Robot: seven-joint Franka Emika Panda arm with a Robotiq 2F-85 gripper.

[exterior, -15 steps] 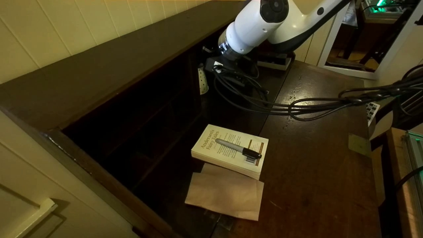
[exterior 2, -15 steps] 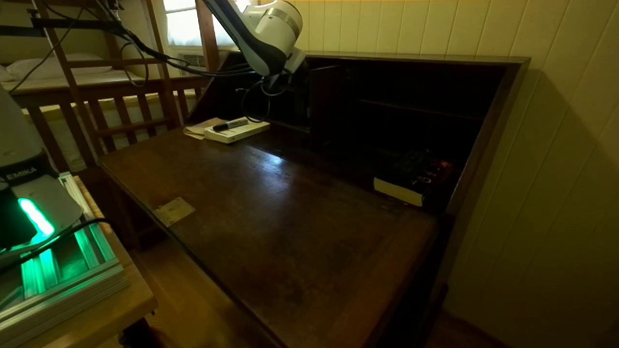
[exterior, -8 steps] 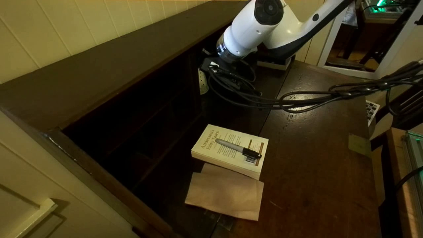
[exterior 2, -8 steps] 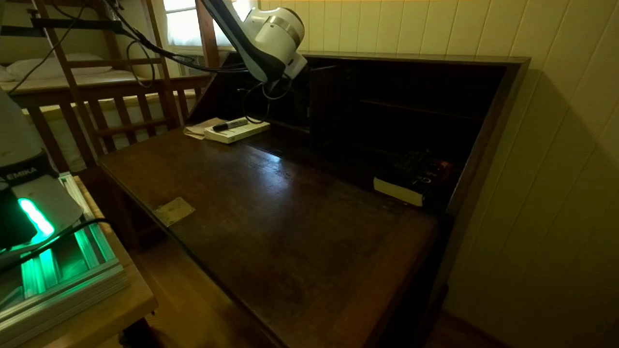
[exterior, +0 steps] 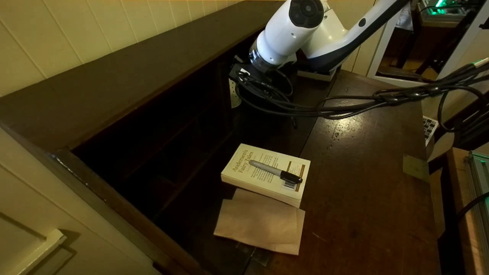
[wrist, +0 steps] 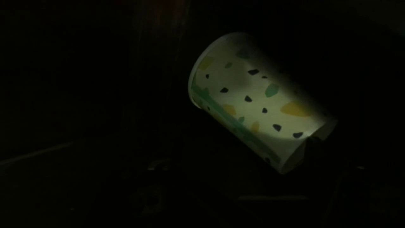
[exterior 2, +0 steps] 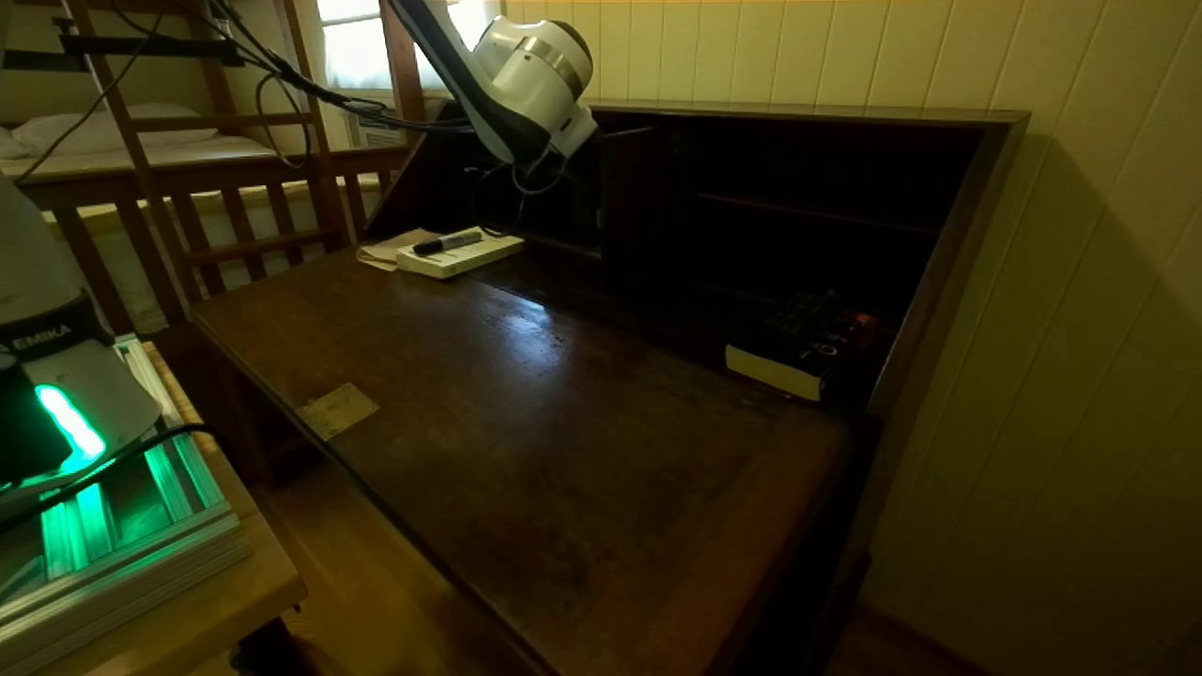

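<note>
Tabletop (exterior 2: 526,441), giving broad room toward its long outer edge; shelf unit (exterior: 145,61) along the back, its upright divider (exterior: 224,99) close beside the arm (exterior: 282,34); pincer (wrist: 258,177), dimly lit, jaws standing wide; speckled cup (wrist: 253,104), just ahead of the pincer, near the divider, contact indiscernible

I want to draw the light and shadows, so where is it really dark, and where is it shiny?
Wrist view: nearly black, light falling mostly on the spotted cup, one side fading into shadow; both exterior views: a glare patch on the desk, shelves sunk in black; in an exterior view, the window is washed out white.
</note>
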